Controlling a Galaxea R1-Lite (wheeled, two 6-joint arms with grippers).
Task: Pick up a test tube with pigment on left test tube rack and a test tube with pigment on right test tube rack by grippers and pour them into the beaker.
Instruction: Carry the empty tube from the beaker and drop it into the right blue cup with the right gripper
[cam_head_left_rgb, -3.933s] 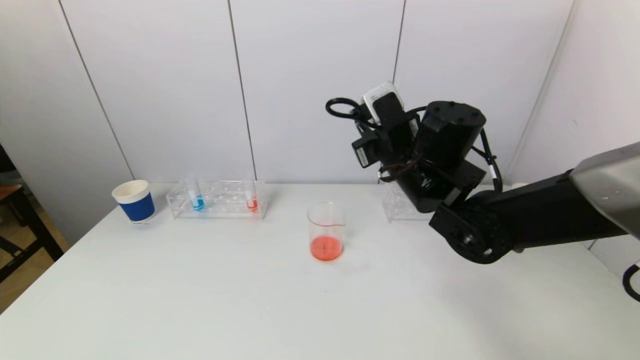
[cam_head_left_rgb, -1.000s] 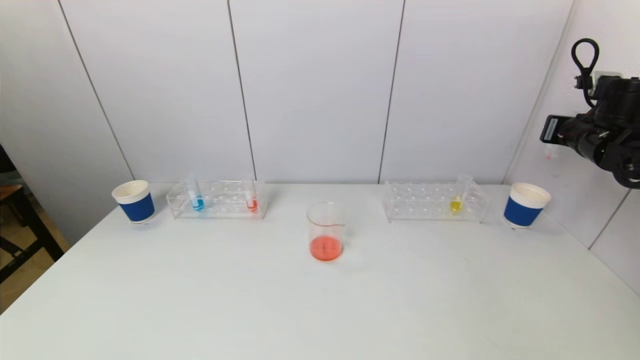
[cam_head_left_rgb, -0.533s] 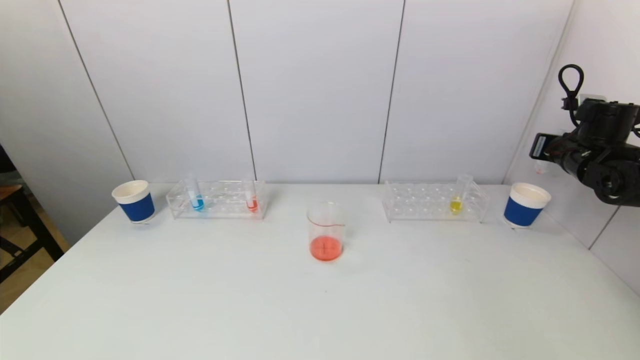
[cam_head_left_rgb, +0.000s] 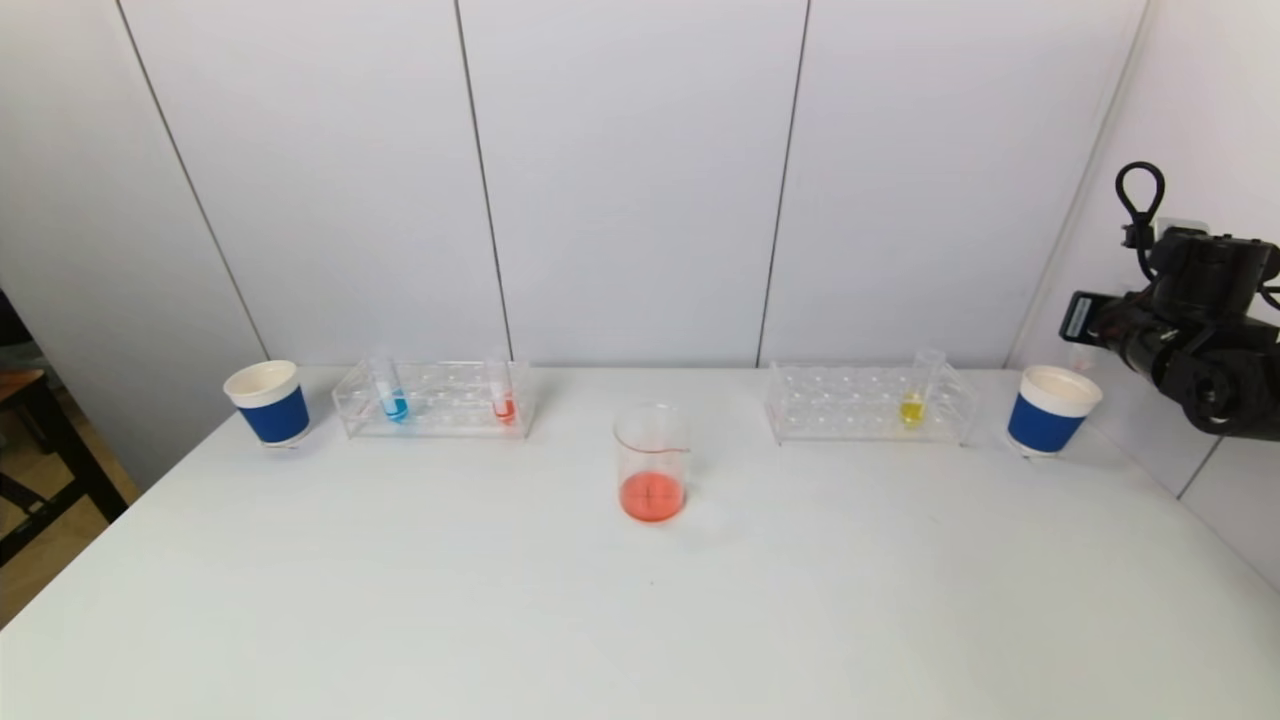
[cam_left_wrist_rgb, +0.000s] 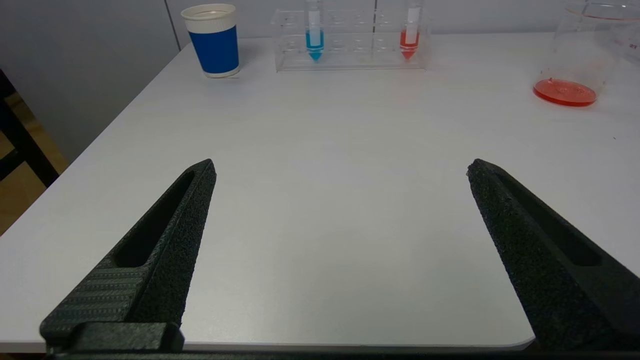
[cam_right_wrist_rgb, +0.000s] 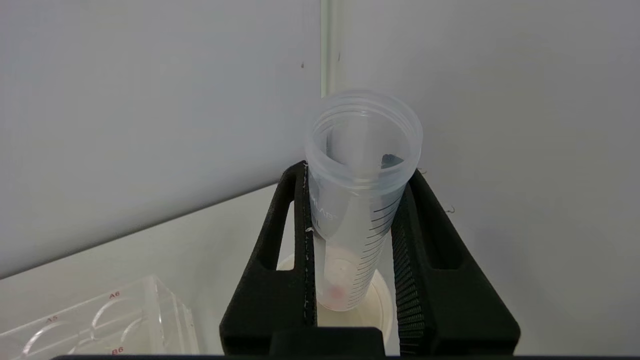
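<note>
Right wrist view: the right gripper (cam_right_wrist_rgb: 357, 235) fills the lower middle of the frame, its two black fingers (cam_right_wrist_rgb: 280, 260) clamped on an empty test tube (cam_right_wrist_rgb: 357, 200) whose open mouth faces the camera. Only a faint reddish trace shows at the tube's bottom. Directly behind the tube's lower end lies the cream-coloured mouth of a paper cup (cam_right_wrist_rgb: 380, 305), and in the lower left corner sits an end of the clear right test tube rack (cam_right_wrist_rgb: 100, 320).

In the head view the right gripper (cam_head_left_rgb: 1085, 335) sits at the far right edge, raised above the table (cam_head_left_rgb: 640, 620) and just above the right blue cup (cam_head_left_rgb: 1050, 410); the tube is barely discernible there. Left of that cup stands the right test tube rack (cam_head_left_rgb: 865, 405), holding one tube with yellow pigment (cam_head_left_rgb: 912, 405) near its right end. The beaker (cam_head_left_rgb: 652, 462) stands in the middle of the frame, upright, with red liquid in its bottom. Farther left is the left test tube rack (cam_head_left_rgb: 435, 398), with a blue-pigment tube (cam_head_left_rgb: 392, 395) toward its left end and a red-pigment tube (cam_head_left_rgb: 503, 398) at its right end. A second blue cup (cam_head_left_rgb: 268, 402) stands just left of that rack.

In the left wrist view the left gripper (cam_left_wrist_rgb: 340, 170) occupies the bottom of the frame, fingers (cam_left_wrist_rgb: 165, 240) spread wide apart and holding nothing, raised above the near edge of the table, well apart from the rack along the top of the frame.
</note>
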